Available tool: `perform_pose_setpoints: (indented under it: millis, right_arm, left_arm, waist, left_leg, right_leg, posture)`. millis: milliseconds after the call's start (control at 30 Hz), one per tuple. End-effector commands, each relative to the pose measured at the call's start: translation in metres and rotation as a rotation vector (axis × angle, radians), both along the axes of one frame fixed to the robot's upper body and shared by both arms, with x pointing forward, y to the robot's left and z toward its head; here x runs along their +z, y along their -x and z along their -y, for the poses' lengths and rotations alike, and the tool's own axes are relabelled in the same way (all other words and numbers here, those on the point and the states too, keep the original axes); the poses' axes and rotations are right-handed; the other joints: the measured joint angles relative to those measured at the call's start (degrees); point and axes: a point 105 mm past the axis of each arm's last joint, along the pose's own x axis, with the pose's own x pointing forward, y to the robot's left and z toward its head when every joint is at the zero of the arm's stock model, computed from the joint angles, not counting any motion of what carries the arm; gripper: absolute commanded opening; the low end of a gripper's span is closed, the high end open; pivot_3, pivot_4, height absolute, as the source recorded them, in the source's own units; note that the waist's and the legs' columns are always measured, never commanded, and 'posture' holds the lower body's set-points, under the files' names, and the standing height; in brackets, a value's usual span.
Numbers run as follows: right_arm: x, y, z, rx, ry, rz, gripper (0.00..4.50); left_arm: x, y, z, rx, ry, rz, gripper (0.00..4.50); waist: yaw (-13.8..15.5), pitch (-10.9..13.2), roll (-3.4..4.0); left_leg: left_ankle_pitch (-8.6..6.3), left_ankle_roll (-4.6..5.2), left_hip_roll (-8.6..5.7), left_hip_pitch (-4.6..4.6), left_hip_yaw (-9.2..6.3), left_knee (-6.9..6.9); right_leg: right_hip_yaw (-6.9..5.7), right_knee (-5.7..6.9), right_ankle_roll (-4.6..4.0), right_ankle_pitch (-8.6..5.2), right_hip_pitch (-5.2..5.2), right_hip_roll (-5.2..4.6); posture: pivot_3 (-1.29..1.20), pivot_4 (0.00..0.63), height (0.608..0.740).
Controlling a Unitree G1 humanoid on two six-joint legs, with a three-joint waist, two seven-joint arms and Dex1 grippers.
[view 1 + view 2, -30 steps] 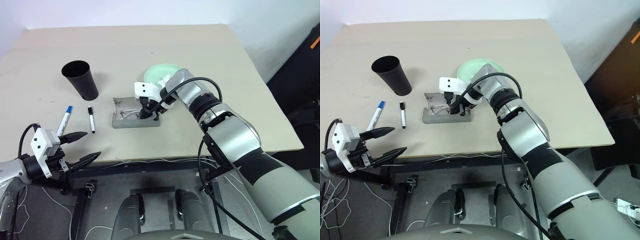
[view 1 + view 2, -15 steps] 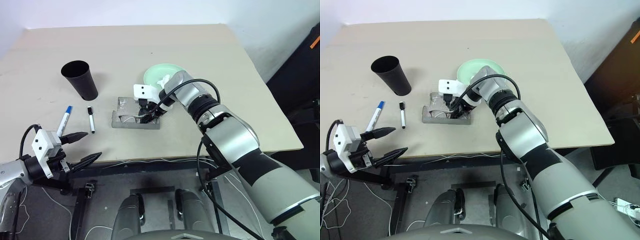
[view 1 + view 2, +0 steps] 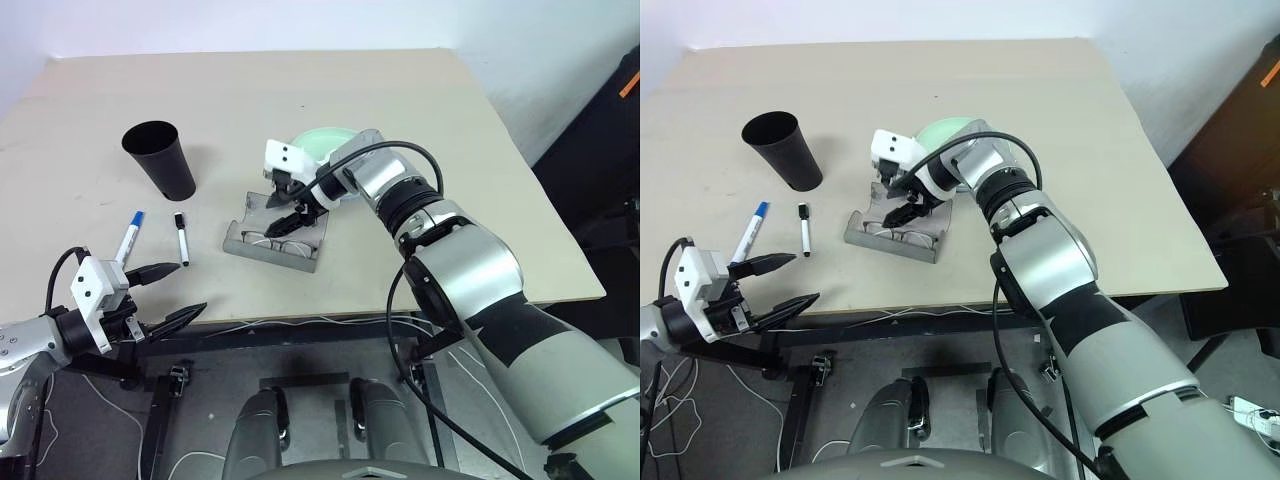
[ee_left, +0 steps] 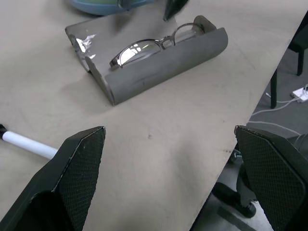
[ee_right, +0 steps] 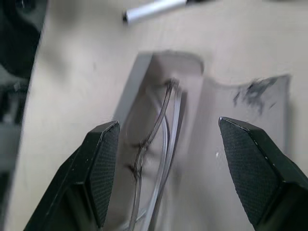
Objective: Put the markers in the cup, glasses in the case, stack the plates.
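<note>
Right tool [image 3: 288, 201] has lifted, spread, off glasses [image 3: 276, 240] in case [image 3: 276, 238].

Lab: bare test table [image 3: 420, 90], loose cables [image 3: 300, 325] underneath.

both head views look down over the whole surface [image 3: 420, 90] from its near edge; both wrist views sit close, sharing the case [image 4: 159, 62].

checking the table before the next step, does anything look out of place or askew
Mostly tidy. The glasses lie inside the open case, which sits skewed to the table edge, lid not shut. The markers lie loose beside the upright cup.
</note>
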Motion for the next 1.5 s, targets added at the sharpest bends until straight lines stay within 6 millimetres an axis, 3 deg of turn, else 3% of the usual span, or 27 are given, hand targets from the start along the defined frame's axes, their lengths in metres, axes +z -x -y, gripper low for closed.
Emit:
perform_pose_setpoints:
  millis: [33,300,333,467,800,1133,1300,1500]
  right_arm:
    - [0.040,-0.011,0.000,-0.078,-0.165,0.062,2.83]
    - [0.037,-0.033,0.033,-0.257,-0.235,0.039,0.11]
    - [0.037,-0.034,0.037,-0.276,-0.247,0.028,0.04]
    - [0.034,-0.045,0.063,-0.362,-0.310,0.036,0.04]
    - [-0.011,-0.052,0.108,-0.492,-0.208,-0.008,0.04]
    - [-0.028,-0.050,0.103,-0.502,-0.188,-0.028,0.04]
    - [-0.017,-0.046,0.096,-0.445,-0.242,-0.040,0.04]
    - [-0.025,-0.042,0.094,-0.420,-0.204,-0.057,0.04]
  left_arm:
    - [0.004,-0.001,0.001,-0.009,0.001,0.020,4.50]
    - [0.005,-0.005,0.002,-0.013,0.007,0.026,4.50]
    - [0.005,-0.006,0.002,-0.014,0.006,0.026,4.50]
    - [0.006,-0.008,0.003,-0.015,0.010,0.029,4.50]
    - [0.009,-0.014,0.004,-0.022,0.022,0.035,4.50]
    - [0.009,-0.016,0.006,-0.026,0.022,0.034,4.50]
    - [0.010,-0.015,0.004,-0.020,0.020,0.035,4.50]
    - [0.010,-0.016,0.005,-0.019,0.017,0.035,4.50]
  waist:
    - [0.0,0.0,0.00]
    - [0.0,0.0,-0.01]
    - [0.0,0.0,-0.01]
    - [0.0,0.0,-0.01]
    - [0.0,0.0,-0.01]
    - [0.0,0.0,0.00]
    - [0.1,0.0,0.00]
    - [0.1,0.0,0.00]
  left_leg:
    - [0.01,-0.01,0.01,0.00,0.00,0.00]
    - [0.03,-0.03,0.02,0.00,-0.02,0.00]
    - [0.04,0.00,0.02,0.00,-0.01,0.00]
    - [0.11,0.10,0.03,0.00,-0.01,0.00]
    - [0.18,0.11,0.07,0.04,-0.03,0.03]
    - [0.20,0.08,0.12,0.05,-0.04,0.04]
    - [0.20,0.08,0.12,0.05,-0.04,0.04]
    - [0.20,0.07,0.12,0.06,-0.05,0.04]
  right_leg:
    - [0.00,0.00,-0.01,0.00,0.00,0.01]
    - [0.00,-0.01,-0.05,0.03,0.00,0.03]
    - [0.00,-0.01,-0.04,0.03,0.01,0.04]
    - [0.00,-0.01,-0.04,0.03,0.02,0.08]
    - [0.01,0.02,-0.04,0.05,0.06,0.16]
    - [0.01,0.03,-0.06,0.06,0.08,0.21]
    - [0.01,0.03,-0.06,0.07,0.07,0.22]
    - [0.01,0.03,-0.06,0.06,0.08,0.22]
  posture:
    - [0.00,0.150,0.691]
    - [0.00,0.150,0.691]
    - [0.00,0.150,0.691]
    - [0.00,0.150,0.691]
    - [0.00,0.150,0.691]
    - [0.00,0.150,0.691]
    - [0.00,0.150,0.691]
    - [0.00,0.150,0.691]
